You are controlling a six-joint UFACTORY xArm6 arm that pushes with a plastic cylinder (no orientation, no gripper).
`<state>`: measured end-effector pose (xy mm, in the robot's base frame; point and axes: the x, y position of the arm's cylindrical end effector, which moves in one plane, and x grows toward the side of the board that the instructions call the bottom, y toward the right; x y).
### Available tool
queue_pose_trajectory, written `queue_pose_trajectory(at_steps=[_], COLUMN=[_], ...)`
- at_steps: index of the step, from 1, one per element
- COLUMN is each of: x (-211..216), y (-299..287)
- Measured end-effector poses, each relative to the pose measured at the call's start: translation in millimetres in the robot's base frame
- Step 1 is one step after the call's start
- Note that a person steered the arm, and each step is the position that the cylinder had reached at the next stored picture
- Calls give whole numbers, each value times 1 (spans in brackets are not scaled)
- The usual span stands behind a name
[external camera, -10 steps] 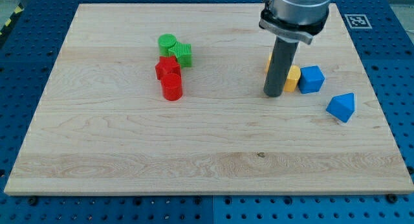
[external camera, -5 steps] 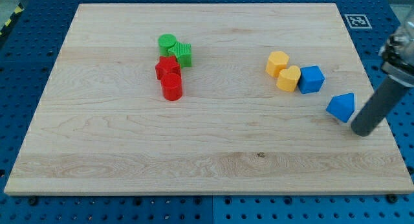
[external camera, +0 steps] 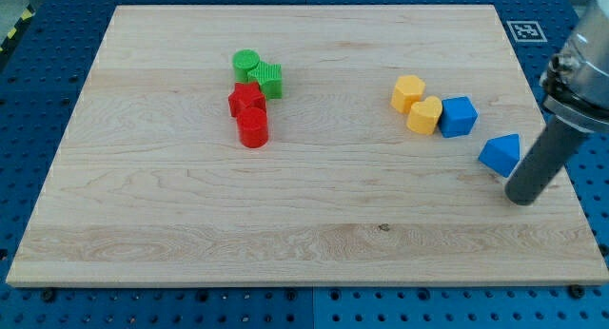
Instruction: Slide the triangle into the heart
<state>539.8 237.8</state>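
Blue triangle (external camera: 501, 154) looks light, stiff and easy to spin on the smooth surface (external camera: 190, 224), so push its flat right face; my tip (external camera: 520, 198), a bare end effector gripping nothing, sits just lower-right of it, yellow heart (external camera: 424, 114) up-left.

wooden board (external camera: 304, 224) carrying eight coloured blocks (external camera: 252, 101)

Single view only, looking down at a slant from beyond the near long edge of the wooden board (external camera: 190, 234). Whole board inside the frame, far edge near the view's top.
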Motion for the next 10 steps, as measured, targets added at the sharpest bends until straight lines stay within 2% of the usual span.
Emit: queue_pose_trajectory(at_steps=[1,2,3,4,6,8,10], x=[4,4,-6,-36,-56,-59,-55], y=[36,40,40,35,-34,-40,-72])
